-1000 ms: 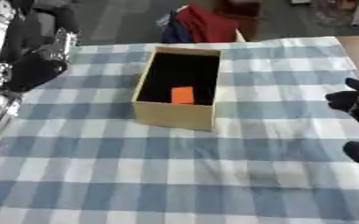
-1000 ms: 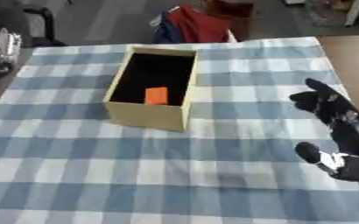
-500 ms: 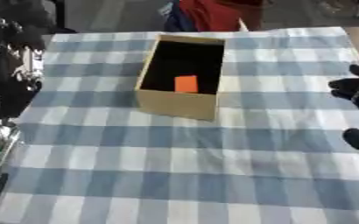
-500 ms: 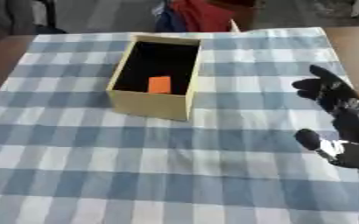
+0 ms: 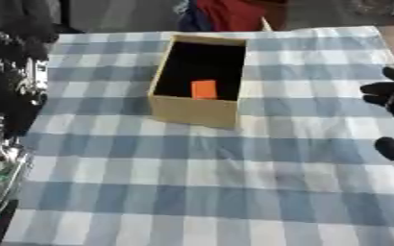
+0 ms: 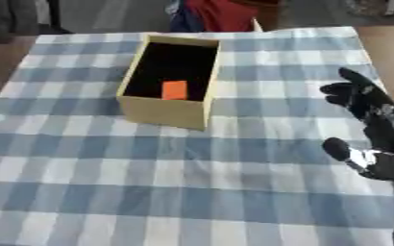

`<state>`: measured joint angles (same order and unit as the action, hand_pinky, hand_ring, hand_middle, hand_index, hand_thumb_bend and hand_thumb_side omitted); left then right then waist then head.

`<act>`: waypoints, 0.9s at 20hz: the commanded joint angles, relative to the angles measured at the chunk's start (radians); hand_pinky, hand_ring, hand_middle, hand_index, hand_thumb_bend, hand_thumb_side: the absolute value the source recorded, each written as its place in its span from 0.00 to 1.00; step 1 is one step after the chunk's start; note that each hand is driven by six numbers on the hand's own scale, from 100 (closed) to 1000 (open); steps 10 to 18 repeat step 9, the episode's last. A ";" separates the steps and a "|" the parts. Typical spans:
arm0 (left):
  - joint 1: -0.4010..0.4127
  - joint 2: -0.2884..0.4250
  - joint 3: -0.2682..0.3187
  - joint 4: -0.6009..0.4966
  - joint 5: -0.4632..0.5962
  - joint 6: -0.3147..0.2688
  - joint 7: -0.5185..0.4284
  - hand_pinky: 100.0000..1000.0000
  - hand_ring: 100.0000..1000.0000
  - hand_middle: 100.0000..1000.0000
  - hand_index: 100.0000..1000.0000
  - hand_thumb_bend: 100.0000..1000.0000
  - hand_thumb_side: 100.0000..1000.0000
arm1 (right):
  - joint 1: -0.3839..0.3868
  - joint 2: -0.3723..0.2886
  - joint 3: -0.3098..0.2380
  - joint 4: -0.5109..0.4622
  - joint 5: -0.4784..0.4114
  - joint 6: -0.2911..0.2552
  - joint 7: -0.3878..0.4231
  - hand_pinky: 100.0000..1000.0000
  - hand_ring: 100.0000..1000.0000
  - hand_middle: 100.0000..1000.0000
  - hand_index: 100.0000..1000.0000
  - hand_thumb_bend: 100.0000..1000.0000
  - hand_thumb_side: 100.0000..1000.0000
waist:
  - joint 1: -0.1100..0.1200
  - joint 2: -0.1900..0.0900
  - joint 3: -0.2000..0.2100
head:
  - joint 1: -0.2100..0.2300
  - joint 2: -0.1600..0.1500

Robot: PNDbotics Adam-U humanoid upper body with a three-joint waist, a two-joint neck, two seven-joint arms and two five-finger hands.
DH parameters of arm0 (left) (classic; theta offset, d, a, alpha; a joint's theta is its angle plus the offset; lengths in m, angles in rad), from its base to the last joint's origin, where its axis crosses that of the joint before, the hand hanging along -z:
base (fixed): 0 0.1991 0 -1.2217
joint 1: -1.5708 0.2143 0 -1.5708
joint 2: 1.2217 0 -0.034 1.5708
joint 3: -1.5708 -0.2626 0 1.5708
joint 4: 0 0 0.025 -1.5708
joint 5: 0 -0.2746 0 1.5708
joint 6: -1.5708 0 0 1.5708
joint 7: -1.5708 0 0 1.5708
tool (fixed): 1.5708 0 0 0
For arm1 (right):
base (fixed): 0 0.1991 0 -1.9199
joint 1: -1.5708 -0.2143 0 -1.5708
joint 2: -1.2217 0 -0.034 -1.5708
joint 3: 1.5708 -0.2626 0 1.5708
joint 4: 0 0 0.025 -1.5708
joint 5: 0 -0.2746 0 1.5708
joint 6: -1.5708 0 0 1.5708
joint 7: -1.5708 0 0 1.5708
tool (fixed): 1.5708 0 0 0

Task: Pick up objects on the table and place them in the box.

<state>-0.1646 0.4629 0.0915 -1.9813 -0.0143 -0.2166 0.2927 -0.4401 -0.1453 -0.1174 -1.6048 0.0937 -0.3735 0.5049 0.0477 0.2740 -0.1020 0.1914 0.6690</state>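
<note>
Right hand hangs over the right side of the checked tablecloth, fingers spread and relaxed, holding nothing. It sits well apart from the cardboard box, which lies to its left and slightly farther away. The left hand is not clearly separable from the dark arm structure along the left edge of the left eye view, so its finger state cannot be judged.

The box stands open-topped, its long axis running near to far with a slight lean to the right at the far end. Its interior is dark, and one orange block rests on the floor of the box toward the near wall. No other contents are visible.

No loose object is visible on the cloth around the box or between the box and the right hand. On that evidence the task appears complete or nearly so. Of the two arms, the right hand is the one clearly placed to reach the box, by travelling left and slightly away.
</note>
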 commanded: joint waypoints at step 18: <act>0.003 -0.003 0.009 -0.019 0.007 0.009 -0.007 0.92 0.68 0.63 0.78 0.00 0.53 | -0.012 -0.008 -0.009 -0.034 0.008 0.003 -0.007 0.86 0.86 0.75 1.00 0.61 0.49 | 0.003 -0.019 -0.002 | -0.001 -0.007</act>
